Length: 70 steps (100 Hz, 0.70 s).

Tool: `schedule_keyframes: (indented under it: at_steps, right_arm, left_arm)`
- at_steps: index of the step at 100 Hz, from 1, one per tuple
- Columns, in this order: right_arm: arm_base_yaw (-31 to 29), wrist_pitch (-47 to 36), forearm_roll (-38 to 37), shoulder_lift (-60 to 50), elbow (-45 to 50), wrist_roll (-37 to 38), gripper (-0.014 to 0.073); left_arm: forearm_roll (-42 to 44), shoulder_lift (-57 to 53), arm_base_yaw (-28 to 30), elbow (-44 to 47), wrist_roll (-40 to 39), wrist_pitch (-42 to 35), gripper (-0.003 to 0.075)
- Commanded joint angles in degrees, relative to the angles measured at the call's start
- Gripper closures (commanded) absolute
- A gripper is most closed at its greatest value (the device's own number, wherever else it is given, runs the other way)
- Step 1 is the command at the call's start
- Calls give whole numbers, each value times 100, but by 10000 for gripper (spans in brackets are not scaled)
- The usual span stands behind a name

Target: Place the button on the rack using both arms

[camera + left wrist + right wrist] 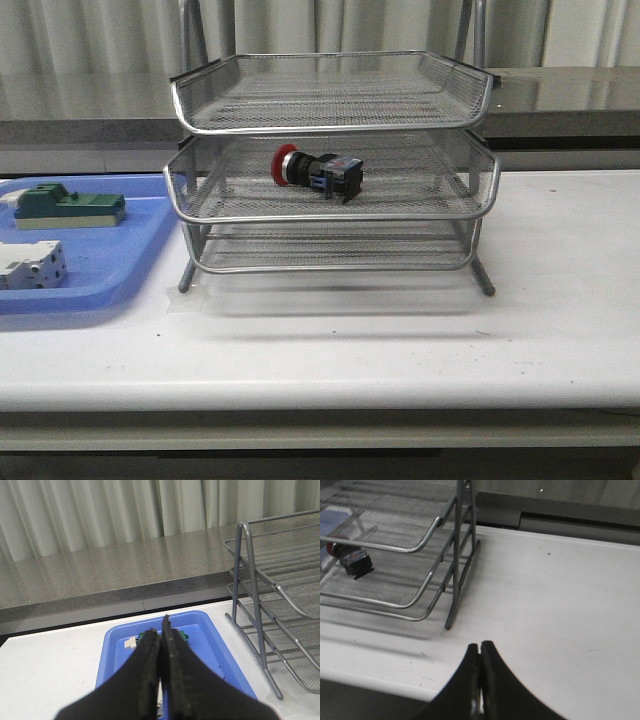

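button: button (318,173) lies on its side on the middle tier of the rack (333,215), roughly centre of that tray, resting on the mesh. Also visible in the right wrist view (351,560), under the top tray's rim wire.
long axis: runs roughly across the tray in the front view, red head to the robot's left, blue rear block to the right; slightly tilted, blue end a bit nearer the front rim.
rack: three wire-mesh tiers, upright on the white table (560,300), standing just beside the blue tray (130,262).
left gripper: left gripper (162,630) clenched, pads pressed together, nothing between them. Hovers over the blue tray side, rack's end frame off to one side of it. Not touching anything.
right gripper: right gripper (480,652) also clenched and empty, over bare table on the rack's other end, well apart from the button.
arms in front view: neither arm shows there, so both sit back from the rack.
nearer arm: hard to call. Button is near tray centre, both grippers stand outside the rack ends. Right wrist camera sees the button, left doesn't.
task status: my read, placement looks done: button is on the rack and free of both grippers.
other items: green-topped block (70,205) and white breaker (32,265) sit in the blue tray, untouched.
risk: round body could roll on the mesh if the rack gets bumped; blue block probably checks that.
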Motion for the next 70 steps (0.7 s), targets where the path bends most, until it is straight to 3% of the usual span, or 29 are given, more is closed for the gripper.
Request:
schedule_keyframes:
  at_steps: [1, 13, 43, 70]
  right_arm:
    - [-45, -940, -410, -343, 294, 494, 654]
    - [-45, -1345, -715, -878, 869, 834, 654]
    - [-45, -2004, -612, -2028, 1991, 835, 654]
    - [-45, -2387, -495, -2375, 2506, 835, 654]
  left_arm:
    - [-75, 17, 6, -153, -65, -439, 740]
    - [-75, 17, 6, -153, -65, -439, 740]
    - [-75, 17, 6, -153, -65, -439, 740]
    - [-75, 17, 6, -153, -65, -439, 740]
